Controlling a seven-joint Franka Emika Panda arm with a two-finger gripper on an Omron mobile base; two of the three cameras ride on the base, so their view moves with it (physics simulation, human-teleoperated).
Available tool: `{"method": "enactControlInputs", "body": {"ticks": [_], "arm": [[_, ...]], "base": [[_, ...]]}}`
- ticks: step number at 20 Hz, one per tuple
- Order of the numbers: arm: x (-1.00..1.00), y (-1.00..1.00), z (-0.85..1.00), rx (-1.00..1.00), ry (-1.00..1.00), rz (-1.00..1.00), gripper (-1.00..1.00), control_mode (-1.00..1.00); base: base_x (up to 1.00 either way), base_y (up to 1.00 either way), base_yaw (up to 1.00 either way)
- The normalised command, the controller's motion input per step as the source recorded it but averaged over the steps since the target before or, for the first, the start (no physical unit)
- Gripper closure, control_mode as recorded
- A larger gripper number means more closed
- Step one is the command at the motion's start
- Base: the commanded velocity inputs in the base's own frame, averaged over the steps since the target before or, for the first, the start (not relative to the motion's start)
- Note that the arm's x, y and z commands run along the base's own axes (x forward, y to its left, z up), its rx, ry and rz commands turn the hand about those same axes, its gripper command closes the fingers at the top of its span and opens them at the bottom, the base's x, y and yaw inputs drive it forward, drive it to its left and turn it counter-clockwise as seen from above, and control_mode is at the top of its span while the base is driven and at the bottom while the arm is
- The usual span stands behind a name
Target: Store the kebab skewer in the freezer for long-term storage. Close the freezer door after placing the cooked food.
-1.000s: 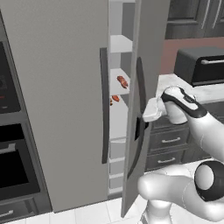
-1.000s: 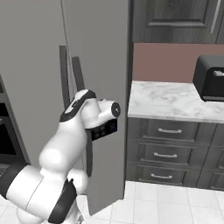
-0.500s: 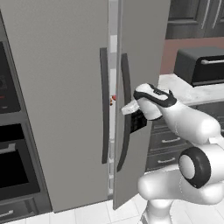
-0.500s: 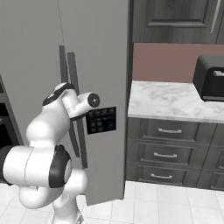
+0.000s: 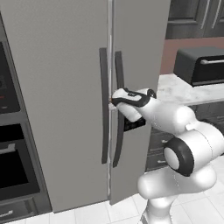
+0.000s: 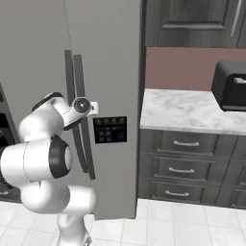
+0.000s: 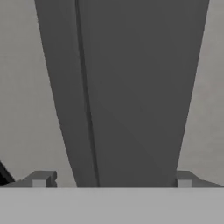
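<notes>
Left base view: the freezer door (image 5: 135,52) is seen nearly flush with the plain door, a thin gap left at the seam.
Gripper (image 5: 114,101): spread wide, held at the dark door handle (image 5: 119,109), nothing gripped.
Hand view: fingertips (image 7: 41,179) straddle the handle (image 7: 131,96); contact apparently absent.
Keypad (image 6: 110,129): beside the wrist.

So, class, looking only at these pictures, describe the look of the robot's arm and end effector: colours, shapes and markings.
The arm is glossy white, built of rounded, tube-like segments joined by light grey round joint caps with black bands. The end effector has two small, blocky dark grey fingertips. No cables are visible, but the gripper housing has small white markings on a black band.
</notes>
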Motion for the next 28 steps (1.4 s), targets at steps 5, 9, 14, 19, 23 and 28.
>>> {"method": "enactControlInputs", "body": {"ticks": [5, 9, 14, 19, 23, 28], "arm": [[0.57, 0.06, 0.2, 0.0, 0.17, -0.24, -1.0, -1.0], [0.63, 0.0, 0.26, 0.0, 0.19, -0.2, -1.0, -1.0], [0.69, 0.0, 0.48, 0.0, 0.28, -0.18, -1.0, -1.0], [0.84, 0.0, 0.3, 0.0, 0.21, -0.18, -1.0, -1.0], [0.64, -0.13, 0.25, 0.0, 0.09, -0.12, -1.0, -1.0], [-0.06, -0.21, 0.03, 0.04, -0.07, -0.03, -1.0, -1.0]], "base": [[0.0, 0.0, 0.0], [0.0, 0.0, 0.0], [0.0, 0.0, 0.0], [0.0, 0.0, 0.0], [0.0, 0.0, 0.0], [0.0, 0.0, 0.0]]}}
